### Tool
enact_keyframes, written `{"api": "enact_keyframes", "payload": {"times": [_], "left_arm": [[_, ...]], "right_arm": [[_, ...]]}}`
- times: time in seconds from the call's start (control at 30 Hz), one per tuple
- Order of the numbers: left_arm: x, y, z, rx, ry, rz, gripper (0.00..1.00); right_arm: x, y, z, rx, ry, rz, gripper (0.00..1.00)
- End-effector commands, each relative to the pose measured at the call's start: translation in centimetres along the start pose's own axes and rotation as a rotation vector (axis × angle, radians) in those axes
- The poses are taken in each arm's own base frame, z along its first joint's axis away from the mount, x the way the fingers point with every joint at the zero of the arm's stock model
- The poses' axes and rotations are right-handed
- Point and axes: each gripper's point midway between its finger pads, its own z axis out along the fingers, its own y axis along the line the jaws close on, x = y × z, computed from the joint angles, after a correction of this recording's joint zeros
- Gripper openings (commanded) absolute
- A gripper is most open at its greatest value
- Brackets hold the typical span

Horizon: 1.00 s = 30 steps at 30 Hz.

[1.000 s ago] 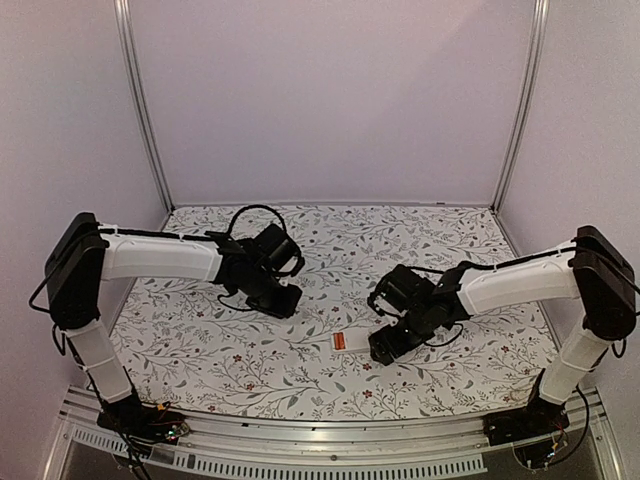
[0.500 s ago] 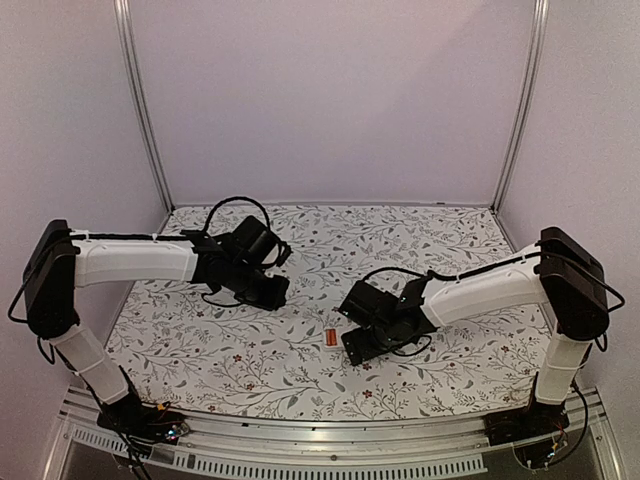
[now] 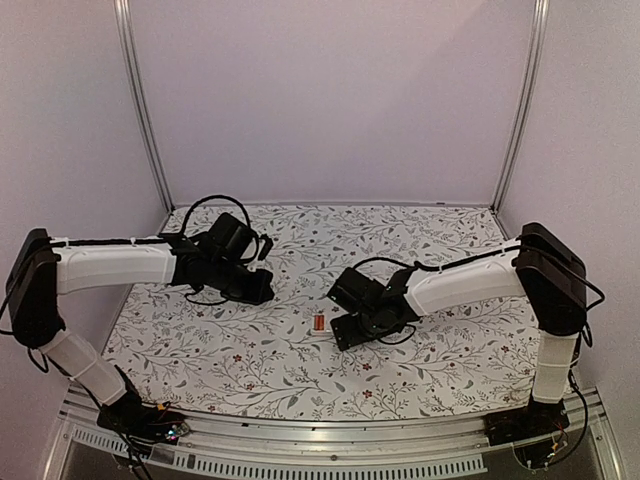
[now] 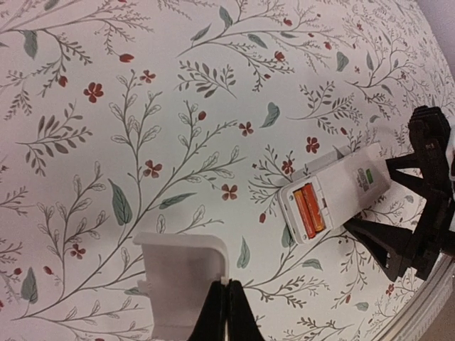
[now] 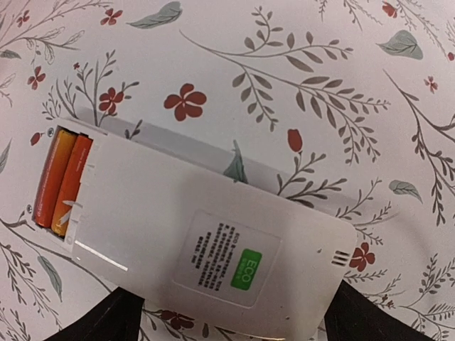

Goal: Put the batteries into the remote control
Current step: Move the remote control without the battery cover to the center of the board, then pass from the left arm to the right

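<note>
The remote control (image 5: pixel 213 234) lies back-up across the right wrist view, a green ECO label on it. Two orange batteries (image 5: pixel 60 185) sit side by side in the recess at its left end. My right gripper (image 5: pixel 231 309) spans the remote's width near the label end, one dark finger on each long side, its jaws open. From above, the remote (image 3: pixel 322 322) pokes out left of that gripper (image 3: pixel 338 328). My left gripper (image 4: pixel 227 288) is shut on the edge of a thin white cover plate (image 4: pixel 181 277), off to the left of the remote (image 4: pixel 334 195).
The floral tablecloth (image 3: pixel 250 360) covers the whole table, with a metal rail (image 3: pixel 330 440) along the near edge. Pale walls and two upright posts (image 3: pixel 140 110) close in the back and sides. The left arm (image 3: pixel 110 268) stretches over the left half.
Both grippers have shifted left. The right one has pushed the remote left and slightly farther back. The left one has drawn back toward the left wall with the cover plate.
</note>
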Motion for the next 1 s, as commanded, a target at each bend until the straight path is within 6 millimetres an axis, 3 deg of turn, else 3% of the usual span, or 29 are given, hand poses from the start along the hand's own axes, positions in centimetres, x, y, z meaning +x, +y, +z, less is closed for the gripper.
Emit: {"api": "enact_keyframes", "payload": {"times": [0.0,0.13,0.27,0.43,0.57,0.7,0.83,0.97], "left_arm": [[-1.4,-0.2,-0.7,0.056,-0.05,-0.014,0.0],[-2.2,-0.4,-0.9,0.091,-0.067,-0.025,0.0],[-3.5,-1.8,-2.1,0.162,-0.118,0.003,0.0],[-5.1,-5.0,-5.5,0.334,-0.22,0.061,0.0],[-6.5,-7.9,-9.6,0.493,-0.337,0.131,0.0],[-7.5,-10.4,-13.9,0.634,-0.444,0.22,0.0],[-6.7,-13.2,-18.0,0.817,-0.502,0.352,0.0],[-4.1,-15.7,-21.8,1.026,-0.492,0.549,0.0]], "right_arm": [[1.1,0.0,2.6,-0.03,0.074,-0.003,0.89],[0.5,1.1,2.4,-0.076,0.064,0.004,0.91],[-0.5,1.0,0.2,-0.101,0.026,-0.01,0.95],[-3.8,-0.1,-6.1,-0.144,-0.125,-0.045,0.99],[-7.3,-2.2,-12.1,-0.142,-0.375,-0.085,0.99],[-9.6,-3.0,-15.9,-0.192,-0.506,-0.122,0.99],[-10.9,-0.7,-18.8,-0.335,-0.579,-0.215,0.99],[-10.0,3.6,-22.4,-0.584,-0.612,-0.434,0.99]]}}
